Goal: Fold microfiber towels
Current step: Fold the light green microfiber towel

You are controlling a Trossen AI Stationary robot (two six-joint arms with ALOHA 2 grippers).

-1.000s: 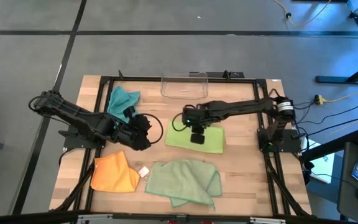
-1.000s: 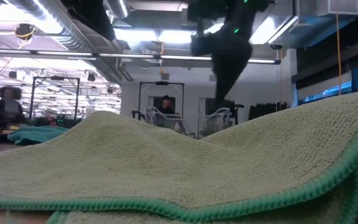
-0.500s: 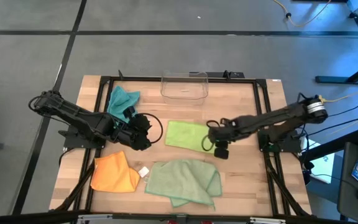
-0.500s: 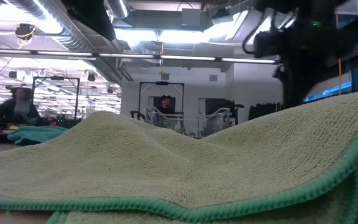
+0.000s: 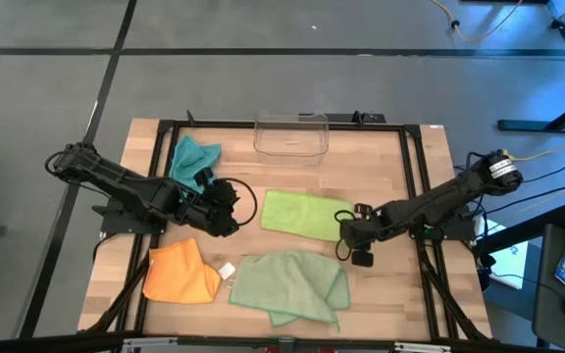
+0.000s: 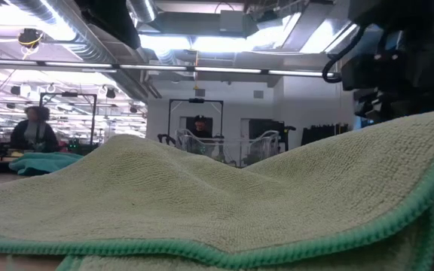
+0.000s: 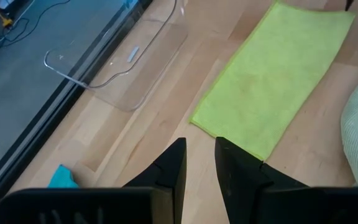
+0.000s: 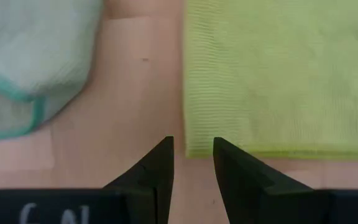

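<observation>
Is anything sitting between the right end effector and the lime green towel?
Nothing visible. The right end effector sits just off the lime green towel, at its edge, with only bare table between.

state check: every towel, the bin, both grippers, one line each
lime green towel: folded flat, mid-table
pale sage towel: rumpled, unfolded, front of table
orange towel: loosely folded, front left
teal towel: crumpled, back left
clear bin: upright, nothing visible inside
left gripper: slightly open, empty, above bare wood
right gripper: slightly open, empty, at the lime towel's edge
</observation>
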